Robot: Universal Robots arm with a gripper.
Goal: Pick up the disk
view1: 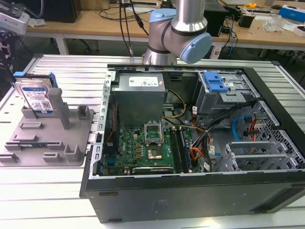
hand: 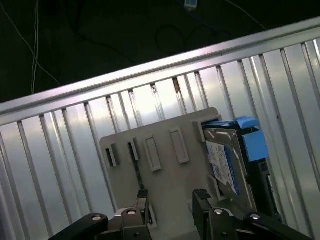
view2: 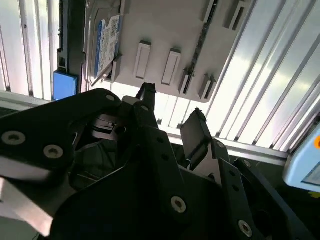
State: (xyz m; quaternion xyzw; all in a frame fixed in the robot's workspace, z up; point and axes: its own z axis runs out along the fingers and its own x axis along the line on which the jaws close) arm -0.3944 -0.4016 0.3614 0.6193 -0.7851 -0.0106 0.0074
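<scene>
The disk is a silver hard drive with a white-and-blue label and blue side rails. It stands on edge in the grey plastic fixture at the exterior view's left. Both wrist views look down on the fixture, with the disk at one end of it. My gripper hangs above the fixture, apart from the disk. It is open, with nothing between its two dark fingers.
An open computer case lies right of the fixture, holding a motherboard, a power supply and a drive cage with a blue latch. The arm rises behind the case. Everything rests on a ribbed aluminium table.
</scene>
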